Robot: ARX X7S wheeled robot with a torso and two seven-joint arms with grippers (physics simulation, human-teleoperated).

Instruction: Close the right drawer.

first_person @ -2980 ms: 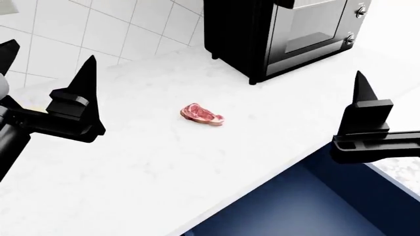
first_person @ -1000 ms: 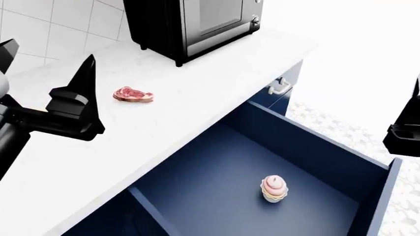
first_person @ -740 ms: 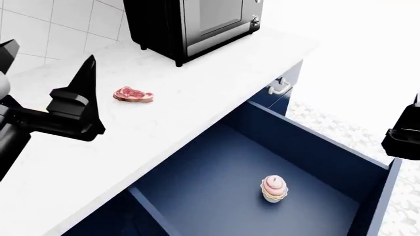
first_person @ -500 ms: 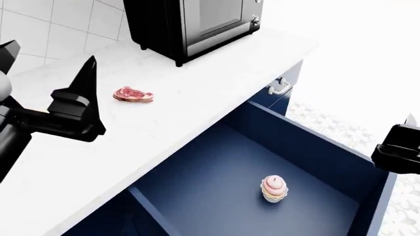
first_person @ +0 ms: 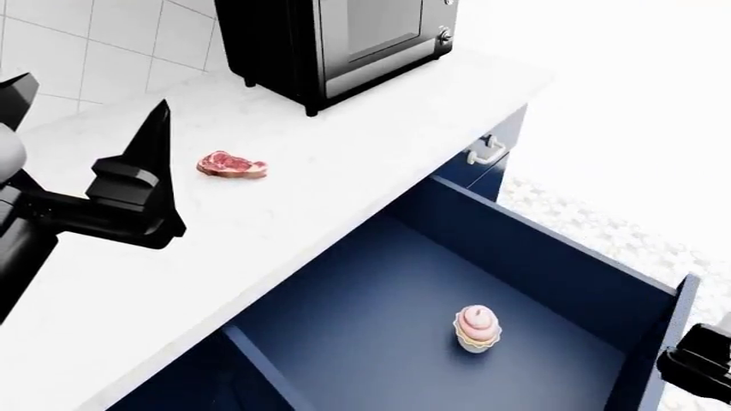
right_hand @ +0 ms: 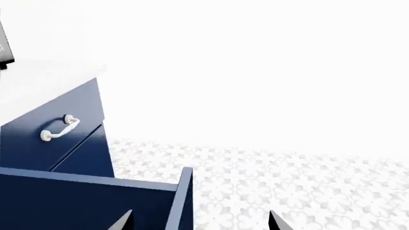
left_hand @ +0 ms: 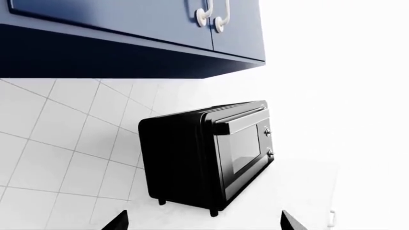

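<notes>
1. Our right gripper [first_person: 699, 375] has sunk from the right edge of the head view, where it hung half a second ago, to the lower right corner, just outside the front panel of the right drawer [first_person: 457, 282]. In the right wrist view its two fingertips [right_hand: 275, 221] sit spread apart, holding nothing.
2. We judge this puts us on the outer side of the front, where a push toward the counter [first_person: 286, 214] could slide it in. The drawer is wide open, filling the lower middle and right of the head view.
3. Our left gripper [first_person: 80, 128] hovers at the left of the head view over the counter, fingers parted and empty.
4. A cupcake [first_person: 478, 328] stands inside the drawer, near its front; it rides within the box and should not block closing, though it might tip.
5. A raw steak [first_person: 232, 164] lies on the counter and a black toaster oven [first_person: 331, 43] at the top; both are well clear of the drawer.
</notes>
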